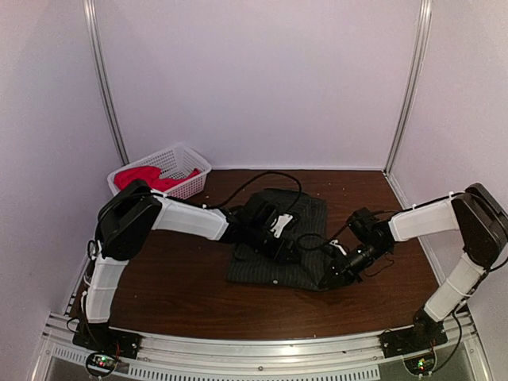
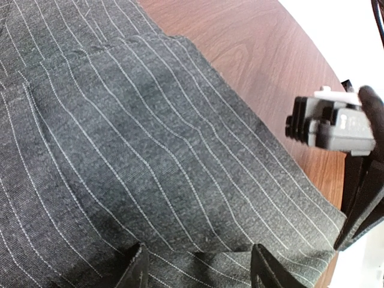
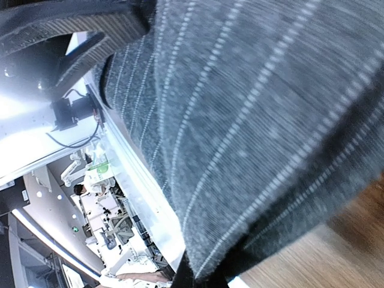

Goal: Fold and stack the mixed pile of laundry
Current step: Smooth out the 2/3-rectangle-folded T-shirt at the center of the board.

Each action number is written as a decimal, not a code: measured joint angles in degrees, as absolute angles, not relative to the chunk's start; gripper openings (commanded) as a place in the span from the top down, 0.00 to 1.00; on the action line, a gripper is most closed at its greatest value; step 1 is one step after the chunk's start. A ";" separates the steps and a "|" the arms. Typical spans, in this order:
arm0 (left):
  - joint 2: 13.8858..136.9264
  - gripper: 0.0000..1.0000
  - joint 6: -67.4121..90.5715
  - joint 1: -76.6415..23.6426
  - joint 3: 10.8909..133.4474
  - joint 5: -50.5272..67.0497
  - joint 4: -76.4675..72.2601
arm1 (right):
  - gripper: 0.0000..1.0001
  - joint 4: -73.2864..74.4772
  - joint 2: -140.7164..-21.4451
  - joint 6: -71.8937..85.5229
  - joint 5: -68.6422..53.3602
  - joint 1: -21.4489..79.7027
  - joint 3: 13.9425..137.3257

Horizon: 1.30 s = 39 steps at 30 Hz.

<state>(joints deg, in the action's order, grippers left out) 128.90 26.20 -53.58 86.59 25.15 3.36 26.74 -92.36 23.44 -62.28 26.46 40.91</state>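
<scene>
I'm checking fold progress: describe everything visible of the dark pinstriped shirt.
The dark charcoal woven shirt with thin white pinstripes lies on the brown wooden table, mid-table, partly folded into a rough rectangle, layers overlapping, softly creased. A seam crosses its upper layer. The open left hand hangs low over its middle, contact unclear. The right hand appears to pinch its near right corner, that edge raised.
</scene>
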 measured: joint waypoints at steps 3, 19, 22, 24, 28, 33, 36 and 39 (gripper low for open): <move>128.90 0.40 26.61 -53.58 86.56 25.17 3.16 | 1.00 29.02 -90.96 23.09 -60.03 25.26 40.77; 113.97 0.28 26.70 -52.36 80.62 26.61 7.81 | 0.52 36.88 -81.87 23.66 -47.31 23.68 49.87; 107.68 0.29 27.64 -50.26 75.26 27.42 5.82 | 0.56 30.89 -81.30 26.74 -48.56 23.79 52.01; 106.26 0.31 28.08 -48.27 72.14 27.77 4.36 | 0.57 26.63 -82.59 29.56 -49.95 24.23 52.03; 107.57 0.33 29.06 -45.58 66.83 28.03 3.46 | 0.60 18.39 -88.66 34.22 -52.93 26.41 52.03; 110.67 0.36 29.80 -44.99 63.05 28.80 1.78 | 0.68 12.88 -98.30 34.85 -54.76 26.85 51.99; 111.50 0.37 30.13 -44.36 59.90 29.47 -2.02 | 0.69 13.23 -104.33 33.06 -53.49 24.82 51.96; 111.31 0.37 30.04 -43.88 58.19 30.04 -5.04 | 0.69 14.74 -106.19 30.83 -53.69 23.00 52.66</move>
